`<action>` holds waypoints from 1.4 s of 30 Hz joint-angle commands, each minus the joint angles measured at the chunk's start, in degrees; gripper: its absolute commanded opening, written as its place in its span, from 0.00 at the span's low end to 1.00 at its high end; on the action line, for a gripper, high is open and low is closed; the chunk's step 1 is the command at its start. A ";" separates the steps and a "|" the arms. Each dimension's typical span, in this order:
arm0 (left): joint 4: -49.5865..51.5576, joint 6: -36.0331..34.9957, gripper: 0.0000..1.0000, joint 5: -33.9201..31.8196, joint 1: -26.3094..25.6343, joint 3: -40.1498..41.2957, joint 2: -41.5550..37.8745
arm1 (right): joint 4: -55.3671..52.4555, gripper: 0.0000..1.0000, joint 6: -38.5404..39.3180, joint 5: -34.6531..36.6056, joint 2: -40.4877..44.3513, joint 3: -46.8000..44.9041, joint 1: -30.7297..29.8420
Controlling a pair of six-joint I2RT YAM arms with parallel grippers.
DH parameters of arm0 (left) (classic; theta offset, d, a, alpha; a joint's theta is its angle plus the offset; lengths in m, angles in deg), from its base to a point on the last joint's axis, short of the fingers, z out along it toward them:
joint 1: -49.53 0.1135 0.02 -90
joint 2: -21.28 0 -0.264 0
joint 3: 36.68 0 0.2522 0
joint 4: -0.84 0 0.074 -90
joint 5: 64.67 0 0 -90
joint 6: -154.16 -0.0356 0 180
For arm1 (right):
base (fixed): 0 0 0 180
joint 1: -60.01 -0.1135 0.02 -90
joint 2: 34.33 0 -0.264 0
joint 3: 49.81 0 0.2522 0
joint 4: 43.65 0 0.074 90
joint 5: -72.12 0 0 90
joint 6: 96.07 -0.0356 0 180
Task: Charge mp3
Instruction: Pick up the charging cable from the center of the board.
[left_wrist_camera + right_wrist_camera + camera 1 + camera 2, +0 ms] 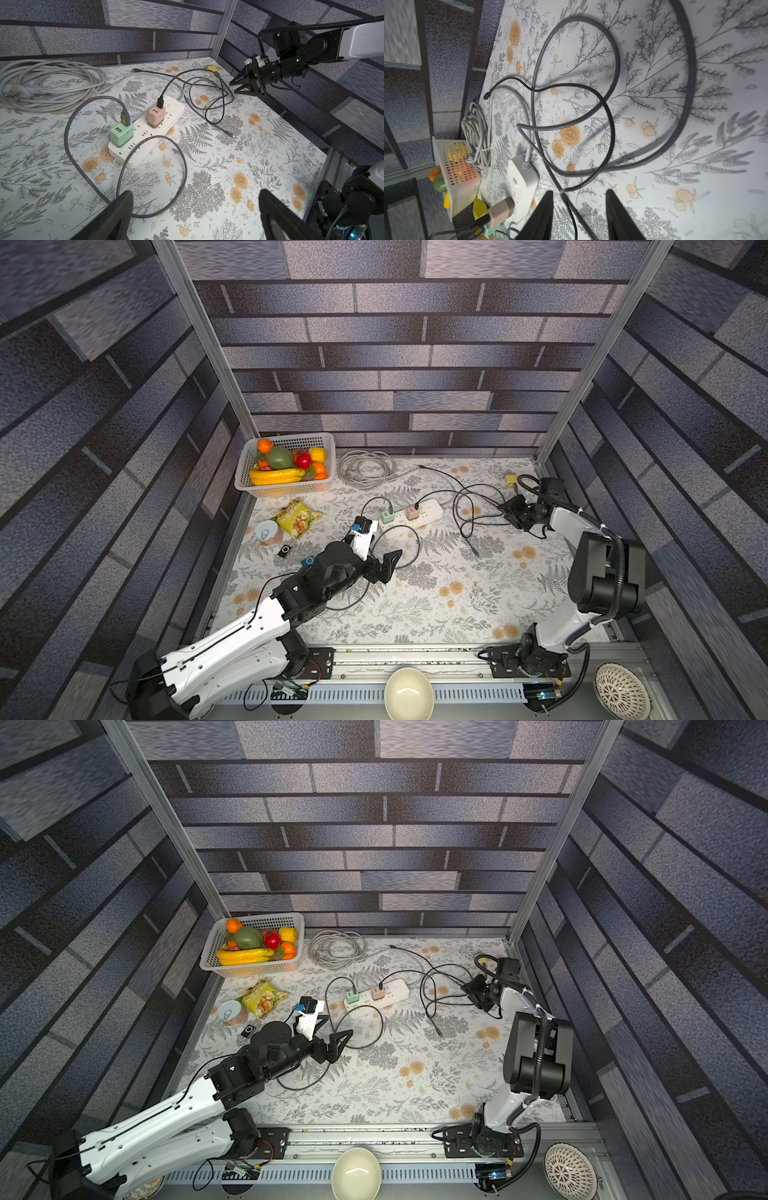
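Left claw (194, 193) hung wide open above the grey cable (65, 135) — right claw (579, 190) part-spread around a dark cable (613, 128), not pinching it. Black mp3 (284, 551) sat at the counter's (457, 614) left, beside the can (268, 531).

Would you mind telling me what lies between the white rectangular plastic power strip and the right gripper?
Tangled loops of grey and black charging cable lie between power strip and right gripper; shown in the left wrist view and both top views.
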 commanded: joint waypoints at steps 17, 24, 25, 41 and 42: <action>1.07 -0.14 0.96 -2.57 0.40 1.06 -1.75 | 6.11 0.38 -4.07 1.10 -0.13 -4.01 -0.06; 1.07 -0.01 0.96 -1.74 1.31 1.54 -2.37 | 4.60 0.38 -2.46 3.75 0.79 -3.43 0.01; 1.11 -0.02 0.96 -1.66 1.37 1.54 -2.34 | 4.39 0.38 -2.53 3.59 0.08 -3.10 0.03; 3.25 0.17 0.96 -1.92 1.72 1.38 -3.78 | 11.47 0.20 -4.86 4.71 -5.45 -4.81 0.12; 3.25 0.17 0.96 -1.92 1.73 1.43 -3.74 | 11.67 0.17 -4.88 4.80 -5.43 -4.81 0.14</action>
